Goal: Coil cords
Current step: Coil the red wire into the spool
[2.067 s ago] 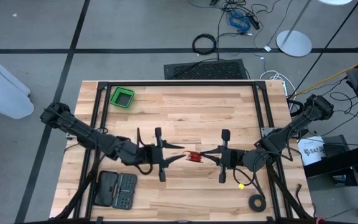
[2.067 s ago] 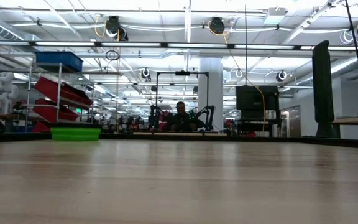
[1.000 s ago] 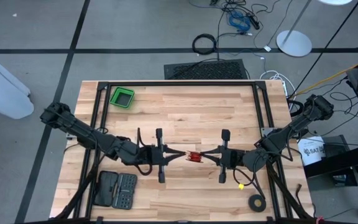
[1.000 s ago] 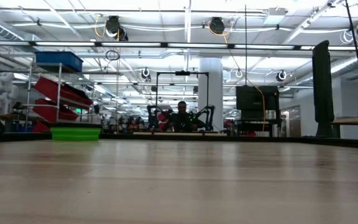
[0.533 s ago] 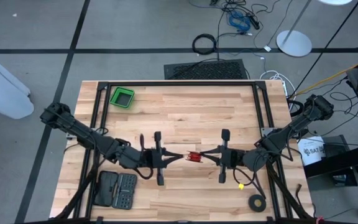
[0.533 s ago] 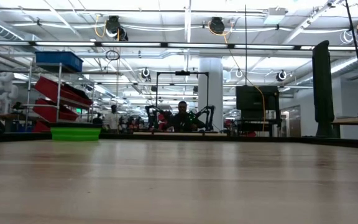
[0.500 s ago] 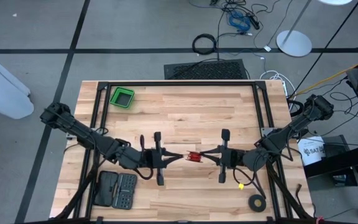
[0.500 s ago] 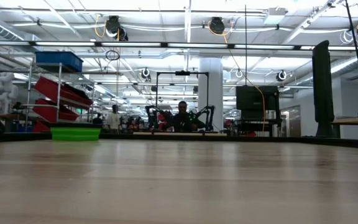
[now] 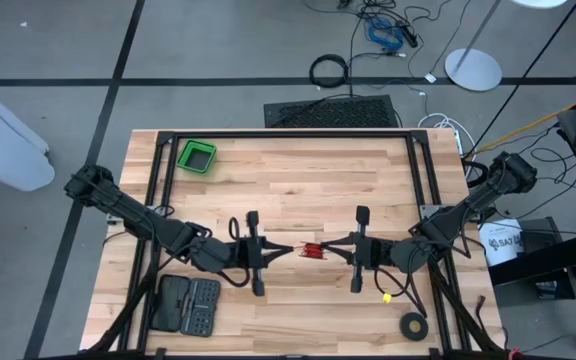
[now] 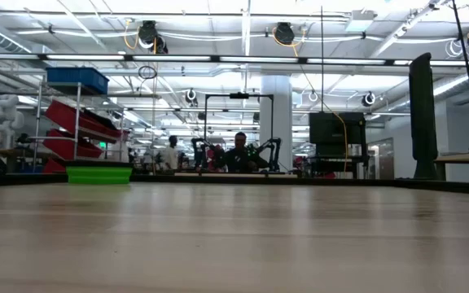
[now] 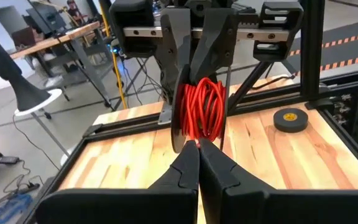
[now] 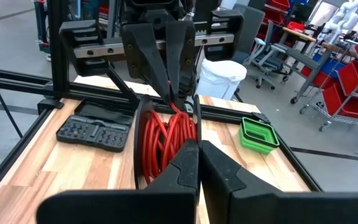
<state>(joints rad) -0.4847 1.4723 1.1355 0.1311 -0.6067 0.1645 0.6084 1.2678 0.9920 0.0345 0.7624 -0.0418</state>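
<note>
Red and black cord: we see the cords (image 9: 311,251) as a small red-and-black coil held above the wooden table (image 9: 298,180), near its middle and toward the front half, between the two grippers.
Left gripper: we find the left gripper (image 9: 290,251) reaching in from the left side, its fingers pressed together on the loose red cord end just left of the coil; in its wrist view the closed fingertips (image 11: 188,163) meet just under the red loops (image 11: 202,111).
Right gripper: we find the right gripper (image 9: 330,247) facing it from the right, fingers clamped together on the coil's right edge; in its wrist view the red loops (image 12: 166,140) hang just beyond the closed fingertips (image 12: 190,152).
Facing arms: we note that each wrist view shows the other arm's gripper head-on behind the coil, the right pinching the coil, the left only the cord's loose end.
Green bin: we see it (image 9: 197,156) near the table's far left corner, well apart from the coil.
Tool case: we see a dark case (image 9: 186,304) at the front left, below the left arm.
Tape ring: we see a flat black ring (image 9: 411,325) at the front right corner.
Background: we make out a seated person (image 10: 236,151) far behind the table in the low view.
</note>
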